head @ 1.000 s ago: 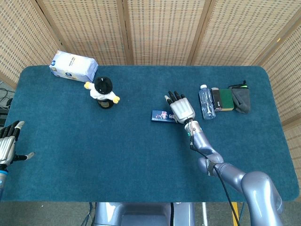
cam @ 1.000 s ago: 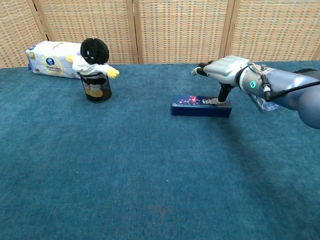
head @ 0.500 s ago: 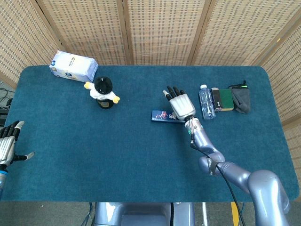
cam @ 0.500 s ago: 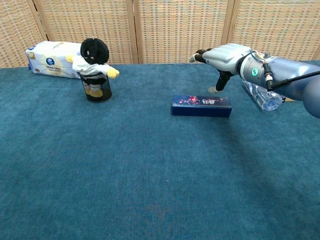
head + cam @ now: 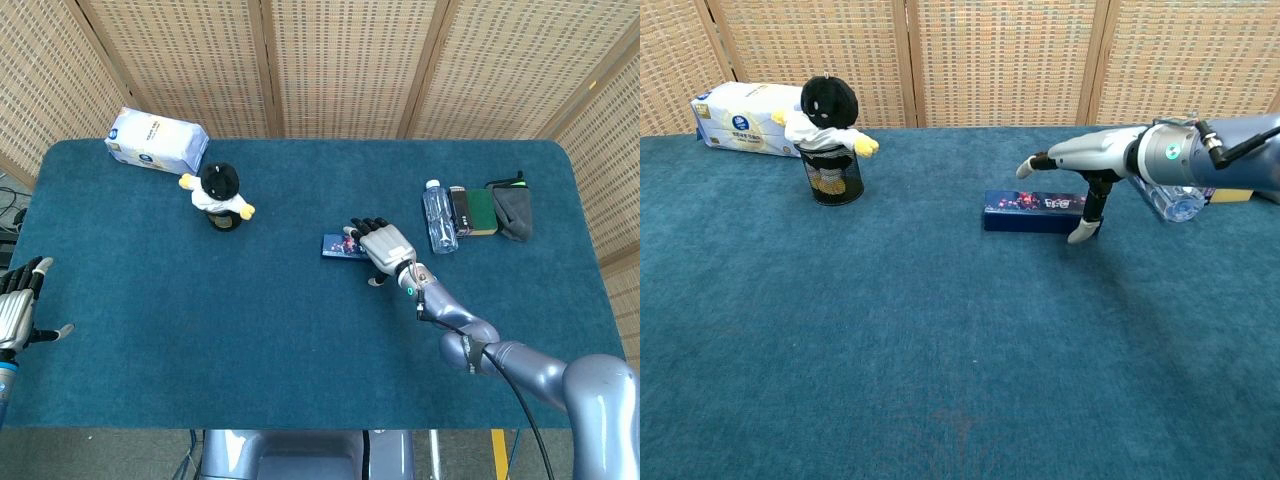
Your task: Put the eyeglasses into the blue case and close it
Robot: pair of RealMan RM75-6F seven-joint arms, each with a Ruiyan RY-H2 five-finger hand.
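Your table (image 5: 300, 330) carries the whole scene, and the thing to watch sits just right of its middle: the blue case (image 5: 1025, 211), lying flat with its lid down and its long axis running left to right across your view. Your right hand (image 5: 385, 246) is directly over the case's right end, palm down, fingers stretched flat over the lid toward the left and thumb dropped in front of the case's near face; it holds nothing, and whether the thumb tip actually touches the case or only the cloth you cannot tell from here. Your left hand (image 5: 18, 308) rests spread and empty at the far left edge, well apart from the case, so the right is plainly the one to work with. No eyeglasses are visible on the table; judging by the lowered lid, they may be inside, but that can't be seen. Any press or grip should run crosswise to the long axis.
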